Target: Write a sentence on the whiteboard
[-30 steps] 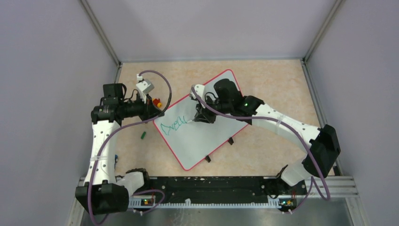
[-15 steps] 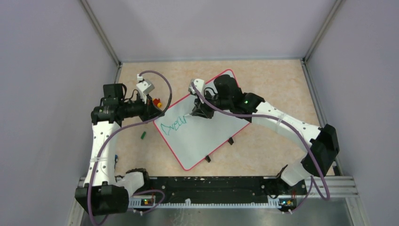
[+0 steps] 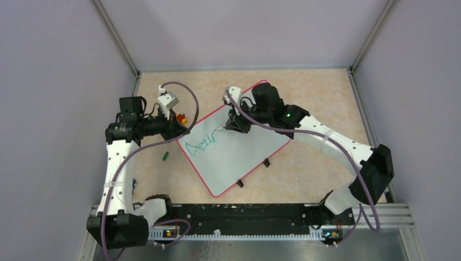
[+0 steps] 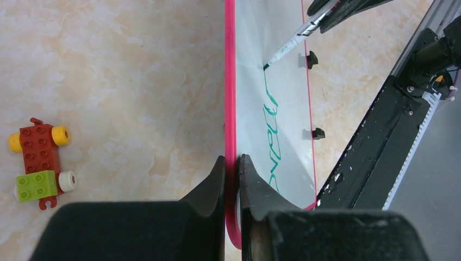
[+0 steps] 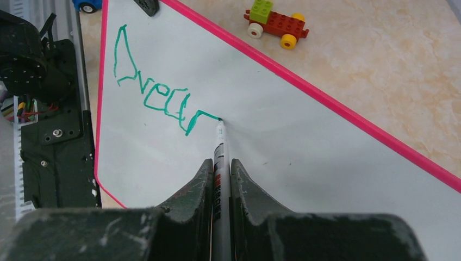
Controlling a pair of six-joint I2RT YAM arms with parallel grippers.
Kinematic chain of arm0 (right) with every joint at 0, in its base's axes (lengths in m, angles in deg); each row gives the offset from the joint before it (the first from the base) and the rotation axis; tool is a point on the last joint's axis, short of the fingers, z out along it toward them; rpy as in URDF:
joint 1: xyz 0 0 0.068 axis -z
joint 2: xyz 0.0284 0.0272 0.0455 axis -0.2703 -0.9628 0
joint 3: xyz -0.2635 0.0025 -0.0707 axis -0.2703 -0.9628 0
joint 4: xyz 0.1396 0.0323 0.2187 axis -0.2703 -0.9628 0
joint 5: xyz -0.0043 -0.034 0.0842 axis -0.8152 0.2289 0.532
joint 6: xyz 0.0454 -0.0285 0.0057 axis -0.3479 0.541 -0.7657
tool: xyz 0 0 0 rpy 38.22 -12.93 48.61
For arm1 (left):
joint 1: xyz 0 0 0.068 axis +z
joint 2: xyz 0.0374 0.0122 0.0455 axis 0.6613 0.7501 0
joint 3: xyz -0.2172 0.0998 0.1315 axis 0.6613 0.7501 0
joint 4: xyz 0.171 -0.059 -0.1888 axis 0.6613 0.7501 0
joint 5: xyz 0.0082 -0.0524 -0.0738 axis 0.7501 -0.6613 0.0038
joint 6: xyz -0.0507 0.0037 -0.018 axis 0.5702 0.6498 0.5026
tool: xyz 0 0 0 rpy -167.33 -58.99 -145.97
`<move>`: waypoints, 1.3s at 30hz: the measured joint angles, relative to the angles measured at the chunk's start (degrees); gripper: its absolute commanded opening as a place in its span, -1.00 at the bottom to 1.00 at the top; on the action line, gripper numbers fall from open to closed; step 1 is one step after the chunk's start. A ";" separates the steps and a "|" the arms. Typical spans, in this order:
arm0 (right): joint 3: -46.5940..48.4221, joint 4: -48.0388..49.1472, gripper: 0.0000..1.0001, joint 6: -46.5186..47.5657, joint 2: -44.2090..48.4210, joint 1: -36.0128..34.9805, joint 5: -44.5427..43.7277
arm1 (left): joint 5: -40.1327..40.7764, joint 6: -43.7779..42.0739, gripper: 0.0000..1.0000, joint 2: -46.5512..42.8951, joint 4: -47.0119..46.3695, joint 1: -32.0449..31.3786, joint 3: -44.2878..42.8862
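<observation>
From above, the whiteboard (image 3: 234, 160) stands askew and tilted on the tabletop (image 3: 321, 98), left fingers (image 3: 183, 130) at its left corner, right fingers (image 3: 234, 126) over its far half; the left wrist shows fingers pinched tight on its red rim; if they slip, we fear the whiteboard swivels mid-stroke; the right wrist shows fingers closed around a marker (image 5: 219, 147), tip touching the end of the sentence (image 5: 157, 102); hard pressing might skid it

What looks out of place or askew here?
The whiteboard sits diagonal to the table edges, its rim pinched by the left hand. A toy brick car and a small green piece lie loose beside it. Nothing looks spilled.
</observation>
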 measured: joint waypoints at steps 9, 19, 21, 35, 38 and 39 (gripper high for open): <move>-1.66 0.33 -1.00 0.00 0.87 0.48 0.48 | 0.00 0.02 -1.00 0.00 0.00 -0.02 0.00; -4.98 -0.11 -1.00 0.00 1.44 -0.09 2.03 | 0.11 0.00 -1.00 0.00 -0.15 -0.02 0.24; -5.01 -0.15 -1.00 0.00 1.44 -0.11 2.05 | 0.09 0.00 -1.00 0.00 -0.20 -0.02 0.26; -1.79 0.11 -1.00 -0.66 0.87 0.17 0.24 | -0.02 0.04 -1.00 -0.04 -0.46 -0.04 0.33; -0.90 0.48 -1.00 -0.66 0.63 0.44 -0.26 | 0.00 0.02 -1.00 -0.04 -0.48 -0.07 0.33; -0.74 0.50 -1.00 -0.68 0.52 0.50 -0.33 | 0.02 0.02 -1.00 -0.04 -0.50 -0.07 0.33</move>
